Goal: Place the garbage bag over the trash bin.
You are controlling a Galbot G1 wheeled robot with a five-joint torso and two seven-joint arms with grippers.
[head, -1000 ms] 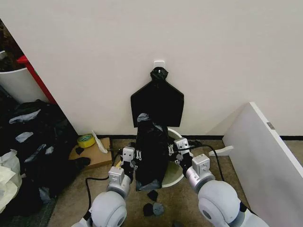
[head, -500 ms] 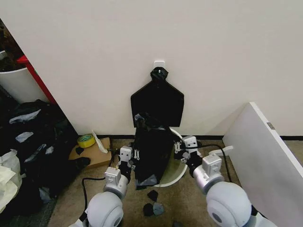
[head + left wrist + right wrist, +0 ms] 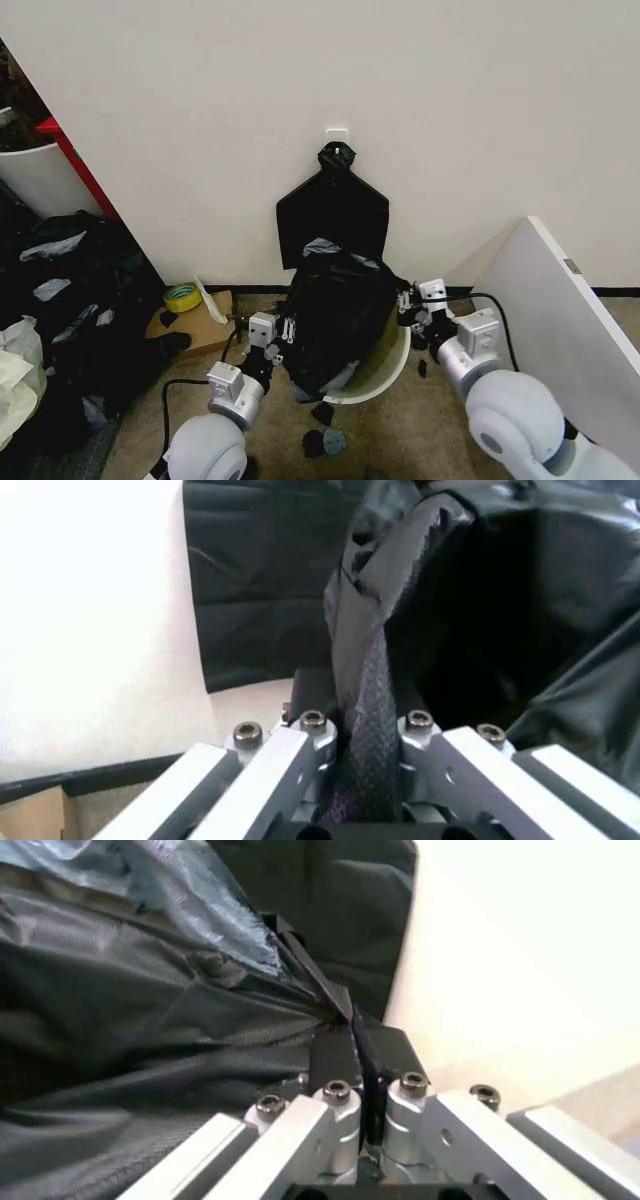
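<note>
The garbage bag (image 3: 335,315) sits stretched wide between the two grippers, low against the far wall, its glossy black film bulging over the top of the trash bin (image 3: 385,372), of which a curved piece of white rim and wall shows at the near right, tilted. The bag's mouth appears pulled open but, as far as can be judged, it covers the bin from above and on the left rather than wrapping the rim all round; the right near part of the rim is bare. So the spreading looks well under way and the seating of the bag's edge around the whole rim is left to do

The left gripper (image 3: 277,336) is at the bag's left edge, its fingers (image 3: 312,744) closed tight on a twisted fold of the film. The right gripper (image 3: 410,303) is at the bag's right edge, just beside the bin's rim, fingers (image 3: 335,1114) pinched shut on a thin pleat

On the wall behind hangs a flat black bundle (image 3: 333,215). A roll of yellow tape (image 3: 181,297) lies on cardboard to the left, beside a heap of dark bags (image 3: 70,290); a white board (image 3: 560,320) leans at the right
</note>
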